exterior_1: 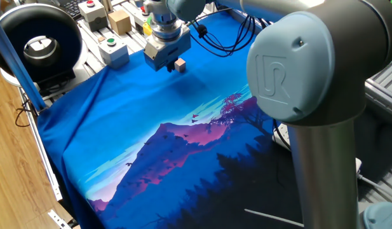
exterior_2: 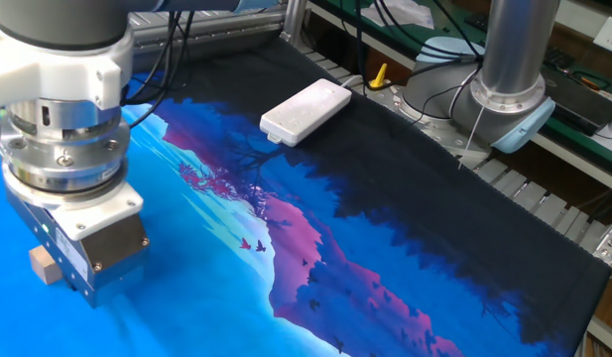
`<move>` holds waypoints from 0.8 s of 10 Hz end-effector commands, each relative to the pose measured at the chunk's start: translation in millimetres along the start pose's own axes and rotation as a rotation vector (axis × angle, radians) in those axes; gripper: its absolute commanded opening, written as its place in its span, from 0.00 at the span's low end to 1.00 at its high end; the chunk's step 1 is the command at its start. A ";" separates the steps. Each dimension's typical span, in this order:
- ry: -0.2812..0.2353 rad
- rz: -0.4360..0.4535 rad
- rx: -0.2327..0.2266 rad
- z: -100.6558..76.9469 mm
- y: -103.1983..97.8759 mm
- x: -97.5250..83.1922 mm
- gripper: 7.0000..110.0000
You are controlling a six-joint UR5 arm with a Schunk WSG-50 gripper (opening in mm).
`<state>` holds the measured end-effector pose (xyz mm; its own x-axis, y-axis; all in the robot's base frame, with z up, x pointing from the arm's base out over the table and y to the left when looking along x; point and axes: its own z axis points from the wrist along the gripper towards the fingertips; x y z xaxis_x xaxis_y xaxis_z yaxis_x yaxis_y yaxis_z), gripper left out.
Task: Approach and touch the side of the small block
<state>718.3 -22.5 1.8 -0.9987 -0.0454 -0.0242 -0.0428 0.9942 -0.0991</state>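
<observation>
A: How is the small block (exterior_1: 180, 63) expected to handle?

B: It is judged to be light, stiff wood with flat faces. On the blue printed cloth (exterior_1: 138, 121) over the worktop it could be slid or tipped by a very slight push, so a gentle sideways contact is called for. If it had to be taken, the two opposite upright faces would be chosen, as it looks narrower than the claw's housing.

A: Where is it found?

B: Right beside the claw (exterior_1: 165, 62), at its lower edge, high on the cloth. In the other fixed view most of the small block (exterior_2: 43, 266) is seen, peeking out from behind the claw (exterior_2: 82, 283). Whether the two touch cannot be told.

A: And the claw, is it spread or closed?

B: It is nearly closed; the fingers are seen under the housing in one view.

A: What is given by one view and not the other?

B: From the one fixed view the button boxes (exterior_1: 113, 51) and a brown box (exterior_1: 119, 21) behind the claw are shown, and the block is seen whole. From the other fixed view a white remote-like device (exterior_2: 306, 110) is shown well apart from the claw, on the dark part of the cloth.
</observation>
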 end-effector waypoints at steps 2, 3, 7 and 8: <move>-0.013 -0.001 -0.010 5.1 -7.0 -0.5 0.00; -0.017 -0.006 -0.009 6.2 -10.3 0.2 0.00; -0.029 -0.021 0.001 9.8 -21.7 3.6 0.00; -0.029 -0.021 0.001 9.9 -21.9 3.8 0.00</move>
<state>716.4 -41.4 -5.3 -0.9965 -0.0712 -0.0441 -0.0662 0.9920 -0.1072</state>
